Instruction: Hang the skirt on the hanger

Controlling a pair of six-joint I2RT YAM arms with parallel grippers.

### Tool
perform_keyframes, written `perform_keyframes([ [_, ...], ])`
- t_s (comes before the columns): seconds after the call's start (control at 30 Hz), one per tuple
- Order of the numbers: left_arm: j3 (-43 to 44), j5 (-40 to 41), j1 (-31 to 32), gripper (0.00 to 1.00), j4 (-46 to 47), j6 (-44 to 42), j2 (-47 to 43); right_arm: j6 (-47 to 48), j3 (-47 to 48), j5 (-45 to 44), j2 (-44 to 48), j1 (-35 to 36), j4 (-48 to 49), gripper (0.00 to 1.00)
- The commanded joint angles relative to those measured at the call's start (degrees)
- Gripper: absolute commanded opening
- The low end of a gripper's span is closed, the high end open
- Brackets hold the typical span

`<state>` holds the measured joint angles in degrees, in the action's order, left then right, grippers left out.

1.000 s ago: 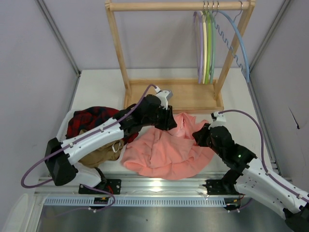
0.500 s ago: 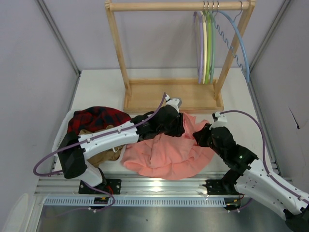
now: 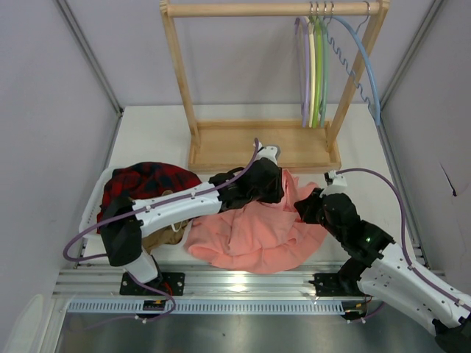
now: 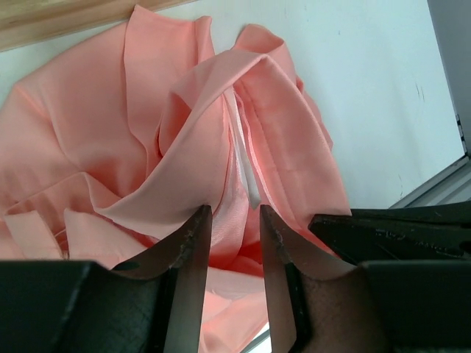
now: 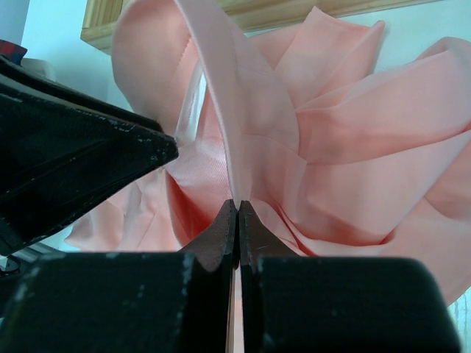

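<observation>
The salmon-pink skirt [image 3: 254, 234] lies crumpled on the table between both arms. My right gripper [image 3: 306, 207] sits at its right edge, shut on a thin raised strip of the skirt [image 5: 221, 110] that rises from its tips [image 5: 237, 204]. My left gripper [image 3: 277, 184] reaches across above the skirt's back part. Its jaws [image 4: 233, 215] stand apart, with a raised fold of the skirt [image 4: 221, 132] just beyond the tips. The lilac hanger [image 3: 302, 66] hangs on the rack's rail at the back, away from both grippers.
The wooden rack [image 3: 179, 81] with its base board [image 3: 294, 147] stands behind the skirt. Cream, green and light blue hangers [image 3: 368, 70] hang beside the lilac one. A red plaid garment [image 3: 143, 184] and a tan garment [image 3: 158, 238] lie at the left.
My left arm has swung right over the skirt, close to the right gripper, and its jaws have spread. The right gripper has stayed put, still shut on the skirt.
</observation>
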<state>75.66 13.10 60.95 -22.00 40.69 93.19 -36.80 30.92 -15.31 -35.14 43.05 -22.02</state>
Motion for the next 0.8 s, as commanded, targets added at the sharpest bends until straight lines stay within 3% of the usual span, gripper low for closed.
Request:
perform_keyframes([
  [0.0, 2.7, 1.1, 0.0, 0.37, 2.2, 1.7, 0.9, -0.2, 1.6, 0.4, 0.3, 0.0, 1.6, 0.0],
  [0.37, 2.8, -2.7, -0.1, 0.38, 4.0, 2.8, -1.2, -0.7, 1.0, -0.8, 0.0, 0.0, 2.2, 0.0],
  [0.57, 3.0, -4.1, -0.1, 0.47, 4.6, 4.6, 0.4, -1.1, 1.2, -0.9, 0.0, 0.0, 2.2, 0.0],
  [0.77, 2.8, -0.1, -0.2, 0.43, 3.5, 6.1, 1.2, -1.1, 1.3, -0.9, 0.6, 0.0, 1.7, 0.0],
])
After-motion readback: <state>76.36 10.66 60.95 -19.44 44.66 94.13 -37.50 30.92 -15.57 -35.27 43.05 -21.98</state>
